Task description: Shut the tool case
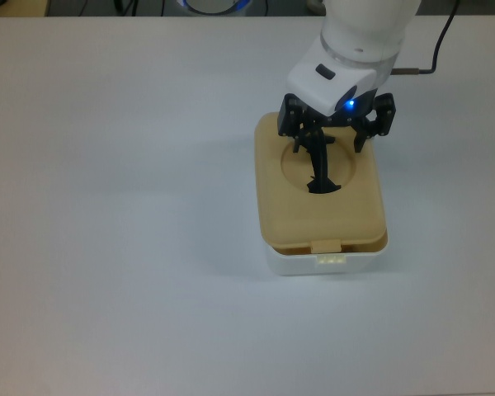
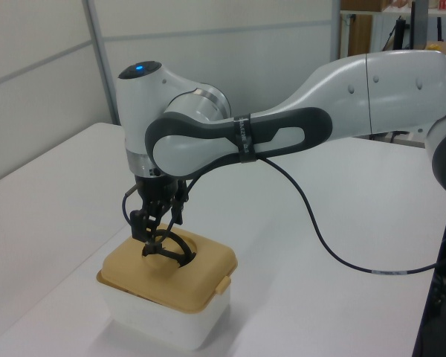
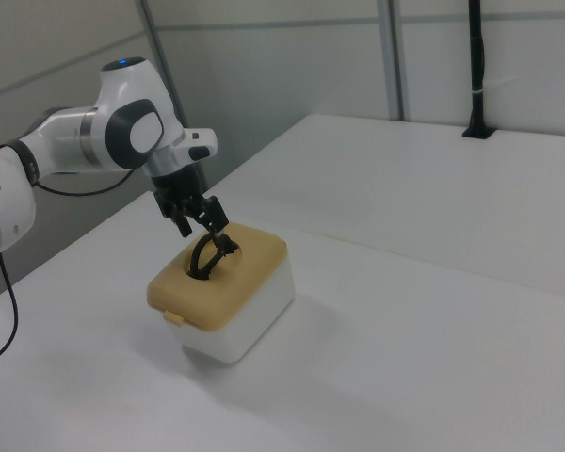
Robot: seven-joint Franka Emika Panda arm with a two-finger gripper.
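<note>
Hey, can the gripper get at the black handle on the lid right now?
Probably yes. The gripper hangs open directly over the black handle in the tan lid, and nothing lies between them.

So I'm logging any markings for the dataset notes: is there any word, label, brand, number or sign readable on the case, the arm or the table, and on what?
None can be read.
tool case: its tan lid and white tub show no lettering.
gripper and arm: no legible text; only a blue light.
table: plain, unmarked.
</note>
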